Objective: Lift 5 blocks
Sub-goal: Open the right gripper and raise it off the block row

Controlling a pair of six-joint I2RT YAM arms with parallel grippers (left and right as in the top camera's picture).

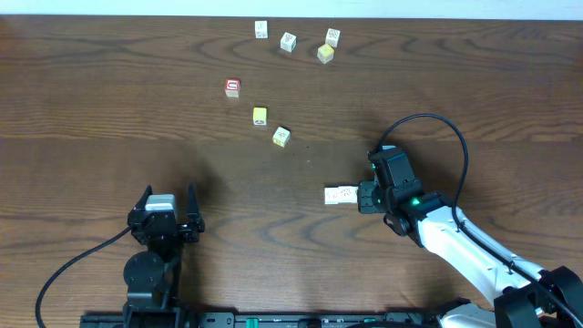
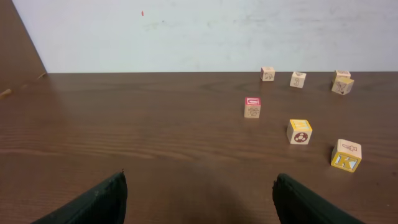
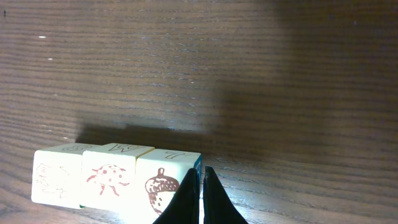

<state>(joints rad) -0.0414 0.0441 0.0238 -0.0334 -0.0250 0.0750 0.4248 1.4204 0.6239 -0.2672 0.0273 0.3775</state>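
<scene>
Three cream blocks lie side by side in a row [image 1: 341,195]. In the right wrist view the row's blocks show a faint drawing [image 3: 57,178], a ladybird [image 3: 109,179] and an acorn [image 3: 163,185]. My right gripper [image 1: 361,196] [image 3: 201,175] is shut on nothing, its tips against the right end of the acorn block. More blocks lie further back: a yellow-topped one [image 1: 260,116] [image 2: 300,132], one beside it [image 1: 281,137] [image 2: 346,155], and several at the far edge [image 1: 325,53]. My left gripper [image 1: 168,199] [image 2: 199,190] stands open over bare wood at the front left.
A red-faced cube [image 1: 232,87] [image 2: 252,107] sits left of the yellow-topped block. The right arm's black cable [image 1: 446,128] loops above the table behind the wrist. A pale wall [image 2: 199,31] bounds the table's far edge.
</scene>
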